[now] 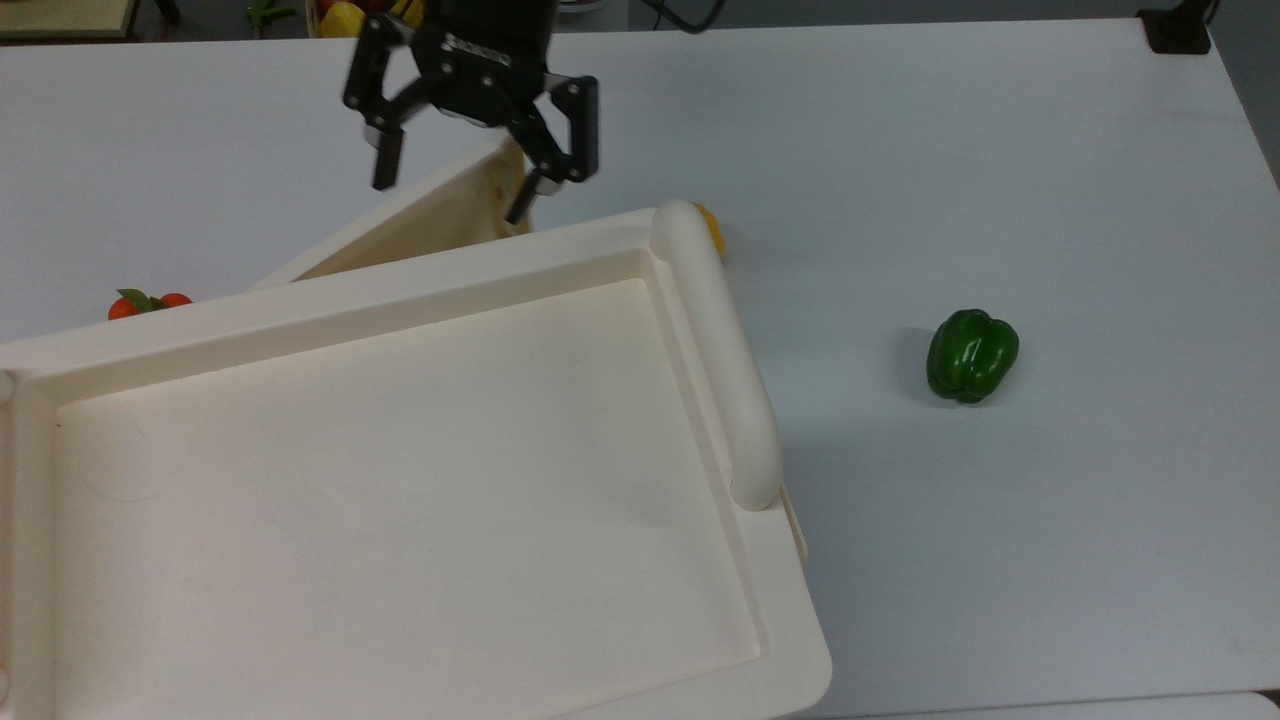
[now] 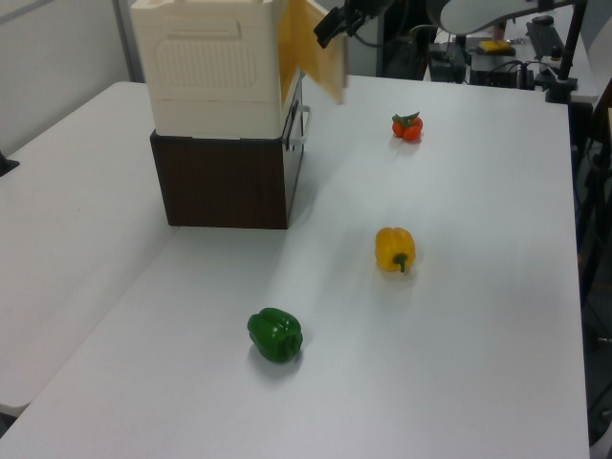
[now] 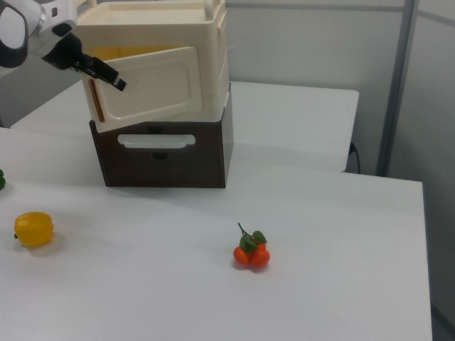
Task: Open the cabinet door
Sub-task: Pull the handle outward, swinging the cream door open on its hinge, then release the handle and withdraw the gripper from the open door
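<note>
1. Between the spread fingers of the gripper point(image 1: 452, 198), the free edge of the cabinet door point(image 1: 420, 225) is sitting, jaws wide and not clamping anything as far as I can judge; one finger is lying against the door's inner face.
2. Swinging partway out from the cabinet point(image 3: 160, 92), the door point(image 3: 160, 85) is standing ajar at an angle, so I'd say the opening is well begun but not finished.
3. Beyond the fingers, the yellow pepper point(image 2: 395, 249), green pepper point(image 1: 971, 355) and tomatoes point(image 3: 250, 252) are lying well apart.
4. Whether the fingertip is actually pressing the panel is staying hard to tell.
</note>
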### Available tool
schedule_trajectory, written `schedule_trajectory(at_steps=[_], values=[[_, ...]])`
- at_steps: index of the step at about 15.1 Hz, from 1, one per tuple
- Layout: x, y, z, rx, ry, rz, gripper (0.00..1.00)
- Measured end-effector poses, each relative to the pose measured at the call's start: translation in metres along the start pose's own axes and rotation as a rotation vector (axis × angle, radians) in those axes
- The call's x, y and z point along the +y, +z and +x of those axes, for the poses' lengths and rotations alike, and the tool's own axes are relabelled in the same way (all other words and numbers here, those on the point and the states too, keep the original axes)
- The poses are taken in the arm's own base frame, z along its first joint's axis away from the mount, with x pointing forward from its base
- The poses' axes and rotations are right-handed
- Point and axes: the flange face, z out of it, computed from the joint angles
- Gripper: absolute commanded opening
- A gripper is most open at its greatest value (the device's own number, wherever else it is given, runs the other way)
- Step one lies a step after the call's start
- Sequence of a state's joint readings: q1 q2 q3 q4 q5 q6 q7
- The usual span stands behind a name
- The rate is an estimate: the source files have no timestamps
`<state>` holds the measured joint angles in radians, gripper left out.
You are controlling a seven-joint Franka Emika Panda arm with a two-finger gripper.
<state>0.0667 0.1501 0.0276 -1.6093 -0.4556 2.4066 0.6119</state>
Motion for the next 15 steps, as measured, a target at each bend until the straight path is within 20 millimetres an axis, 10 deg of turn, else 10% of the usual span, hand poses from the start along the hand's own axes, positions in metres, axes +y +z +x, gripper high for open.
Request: schedule_trajectory(at_steps=[15], values=[[0.100,-0.040,0.013,-0.195,-0.032,-0.075,1.00]])
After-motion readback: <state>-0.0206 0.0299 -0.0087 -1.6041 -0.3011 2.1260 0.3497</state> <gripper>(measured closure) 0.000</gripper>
